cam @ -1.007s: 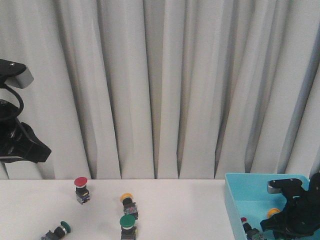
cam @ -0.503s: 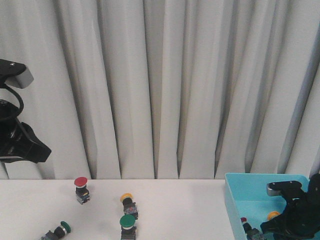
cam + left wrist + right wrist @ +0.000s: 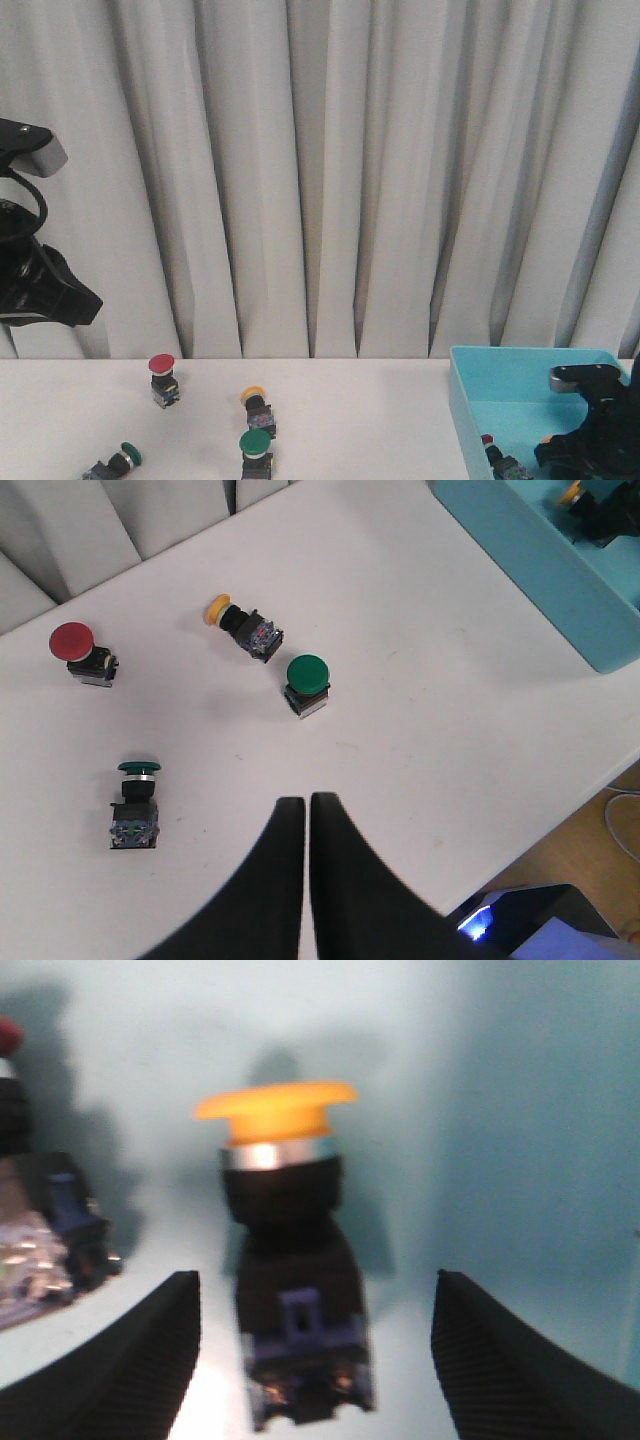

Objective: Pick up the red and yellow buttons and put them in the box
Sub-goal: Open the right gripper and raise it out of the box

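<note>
A yellow button (image 3: 288, 1250) lies on the floor of the cyan box (image 3: 466, 405), between the spread fingers of my right gripper (image 3: 315, 1282), which is open and touches nothing. A red button (image 3: 495, 453) lies beside it in the box. On the white table stand a red button (image 3: 161, 377) and a yellow button (image 3: 256, 404) on its side; the left wrist view shows the same red button (image 3: 80, 652) and yellow button (image 3: 241, 626). My left gripper (image 3: 306, 803) is shut and empty, high above the table.
Two green-capped buttons (image 3: 255, 451) (image 3: 118, 462) sit near the table's front; the left wrist view shows them too (image 3: 306, 683) (image 3: 135, 805). Grey curtains hang behind. The table's edge (image 3: 560, 825) and a lit device show beyond the box side.
My right arm has shifted to the right and slightly lower inside the box, and the yellow cap shows lower there. The left arm and the table buttons have not moved.
</note>
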Tool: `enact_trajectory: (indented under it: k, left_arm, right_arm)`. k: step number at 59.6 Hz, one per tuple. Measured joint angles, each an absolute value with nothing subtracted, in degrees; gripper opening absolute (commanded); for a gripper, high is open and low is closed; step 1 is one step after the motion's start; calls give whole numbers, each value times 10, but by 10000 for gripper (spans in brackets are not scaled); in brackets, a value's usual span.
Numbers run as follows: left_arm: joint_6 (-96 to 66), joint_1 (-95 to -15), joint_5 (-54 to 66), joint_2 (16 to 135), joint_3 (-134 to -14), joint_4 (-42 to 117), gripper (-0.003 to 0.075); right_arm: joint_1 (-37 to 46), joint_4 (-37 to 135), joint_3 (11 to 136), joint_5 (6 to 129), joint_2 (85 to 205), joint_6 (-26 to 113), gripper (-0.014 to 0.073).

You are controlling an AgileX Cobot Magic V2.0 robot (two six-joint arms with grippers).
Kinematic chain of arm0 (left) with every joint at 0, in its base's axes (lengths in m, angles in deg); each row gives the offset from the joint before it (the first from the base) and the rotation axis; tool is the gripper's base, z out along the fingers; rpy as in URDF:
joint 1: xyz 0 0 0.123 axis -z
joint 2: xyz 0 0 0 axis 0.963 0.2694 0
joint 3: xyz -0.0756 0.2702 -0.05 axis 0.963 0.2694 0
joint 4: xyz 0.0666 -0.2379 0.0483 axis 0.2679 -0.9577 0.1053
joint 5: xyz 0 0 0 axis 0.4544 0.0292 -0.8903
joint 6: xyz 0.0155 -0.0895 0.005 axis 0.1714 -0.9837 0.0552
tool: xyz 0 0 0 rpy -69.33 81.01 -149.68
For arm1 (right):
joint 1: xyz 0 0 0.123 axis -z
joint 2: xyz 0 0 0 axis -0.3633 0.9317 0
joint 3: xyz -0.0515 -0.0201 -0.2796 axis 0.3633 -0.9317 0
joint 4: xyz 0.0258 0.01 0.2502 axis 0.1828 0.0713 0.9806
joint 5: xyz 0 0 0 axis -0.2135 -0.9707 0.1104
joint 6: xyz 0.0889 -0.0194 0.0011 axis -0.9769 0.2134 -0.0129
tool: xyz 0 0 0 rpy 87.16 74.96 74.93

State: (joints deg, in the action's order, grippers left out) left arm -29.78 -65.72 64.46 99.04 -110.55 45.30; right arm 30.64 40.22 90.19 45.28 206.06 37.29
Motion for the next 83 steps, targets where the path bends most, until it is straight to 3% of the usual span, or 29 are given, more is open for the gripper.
enact_trajectory:
  k: [12,24,38,47,56,70,83]
  left_arm:
    - [-298,-657,645,990,-1106,453,-6]
    - [-298,-657,644,990,-1106,453,-6]
    - [-298,-657,627,983,-1106,452,-6]
    - [-298,-657,614,969,-1106,438,-6]
    - [-298,-657,604,958,-1106,398,-6]
    - [-298,-657,603,955,-1106,368,-6]
    - [-298,-657,602,953,-1106,367,-6]
  right_arm:
    - [324,451,904,454,2028,371,505]
    - [325,490,946,457,1921,375,498]
    - [325,526,987,456,1768,395,421]
    - [325,550,987,445,1684,401,262]
    - [315,579,987,416,1604,454,-16]
    - [243,575,987,393,1521,520,-4]
    - [228,568,987,398,1501,523,-4]
